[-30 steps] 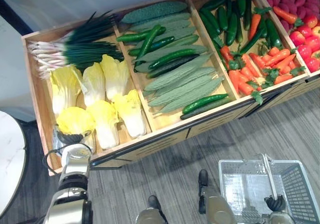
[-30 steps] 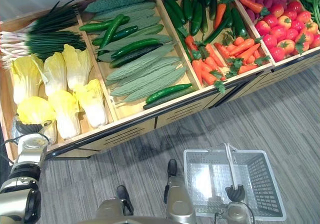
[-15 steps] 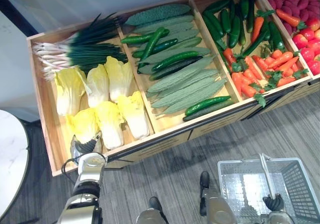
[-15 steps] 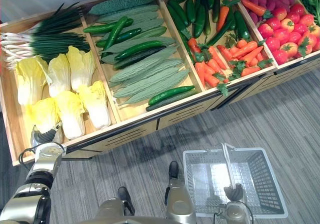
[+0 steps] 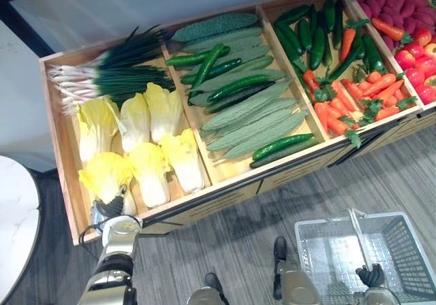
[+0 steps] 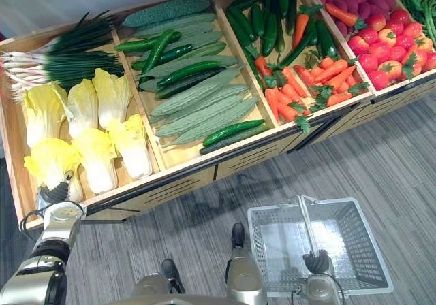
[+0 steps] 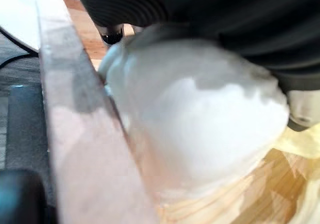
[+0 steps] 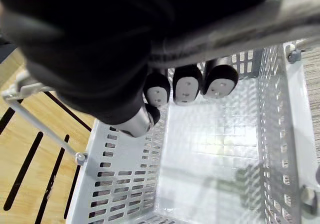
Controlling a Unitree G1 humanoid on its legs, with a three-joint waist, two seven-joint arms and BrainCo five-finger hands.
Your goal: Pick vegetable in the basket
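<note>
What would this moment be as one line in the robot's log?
left hand: shut on cabbage in crate | right hand: shut on basket handle | basket: empty

The crate (image 5: 63, 148) is pale honey wood with black slots across its near face. Far left, the scallions (image 5: 109, 73) run from dark green to white and pink ends. Nearer, the cabbages (image 5: 151, 172) are lemon yellow fading to white. The cabbage (image 7: 200, 124) in the left hand (image 5: 110, 207) shows a white base under the hand's black ribbed cover.

The bitter gourds (image 5: 252, 114) are pale, pebbled green. The cucumbers (image 5: 235, 84) are glossy dark green, the carrots (image 5: 368, 87) orange with green tops, and the tomatoes (image 6: 385, 50) red.

The floor (image 5: 225, 250) is streaked grey. The basket (image 6: 364, 240) and its handle (image 6: 306, 223) are light grey, the walls slotted.
</note>
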